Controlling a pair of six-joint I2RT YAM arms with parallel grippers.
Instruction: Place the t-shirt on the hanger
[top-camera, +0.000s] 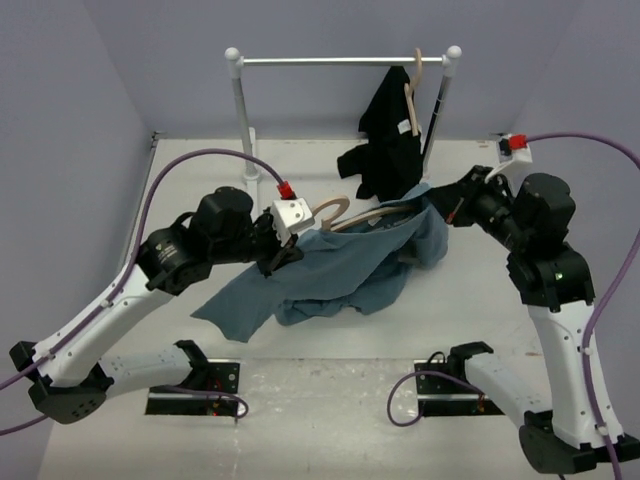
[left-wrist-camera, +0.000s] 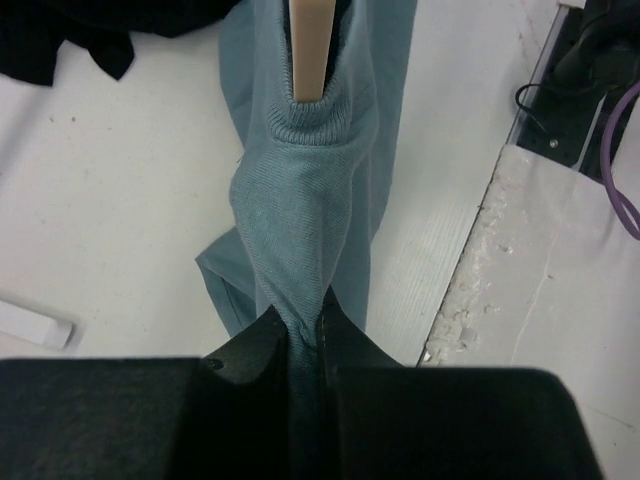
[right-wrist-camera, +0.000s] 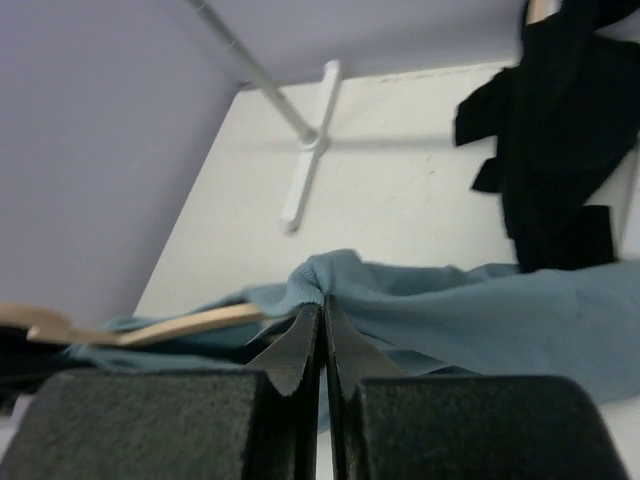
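Left gripper (left-wrist-camera: 303, 335) jaws, closest to the lens, pinch a twisted bunch of the t-shirt (left-wrist-camera: 300, 200) just below its ribbed collar, where one arm of the hanger (left-wrist-camera: 310, 50) enters. Right gripper (right-wrist-camera: 322, 325) jaws are pressed together, tips at the collar's far edge; cloth is caught there. Stretched between both arms, the shirt sags onto the table (top-camera: 180, 200). It looks light, limp and stretchy, likely to bunch rather than slide, so the thicker collar rib seems the best hold. The smooth, stiff wood may slip out. Count: one blue-grey t-shirt, one black garment (top-camera: 390, 130), two wooden hangers, the second hanger (top-camera: 412, 95) on the single rail (top-camera: 340, 61).
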